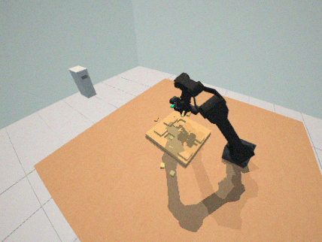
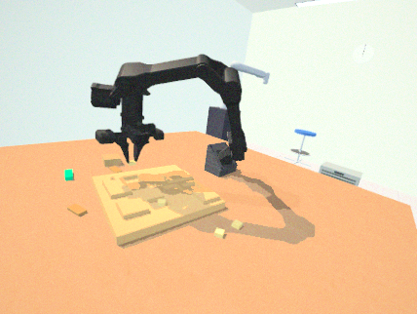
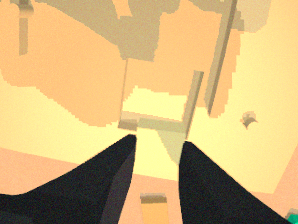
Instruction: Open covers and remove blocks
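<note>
The little block (image 3: 154, 104) is pinched between the black fingers of the gripper (image 2: 132, 157), up in the air over the far edge of the board (image 2: 146, 221). The gripper is clamped on it, not loose, though from the side the block is too small for me to see well. I think it is being carried out to the table (image 2: 317, 273). 2 pale blocks (image 2: 229, 228) already sit on the table by the near side of the board, and a green block (image 2: 69, 175) and an orange piece (image 2: 77, 210) lie off to the side. The block could slip and fall back onto the board if the grip is weak. It could also land on the small bits lying just past the far edge. There is lots of open room around the board, so the arm (image 2: 170, 68) should go well past the edge before letting go.
</note>
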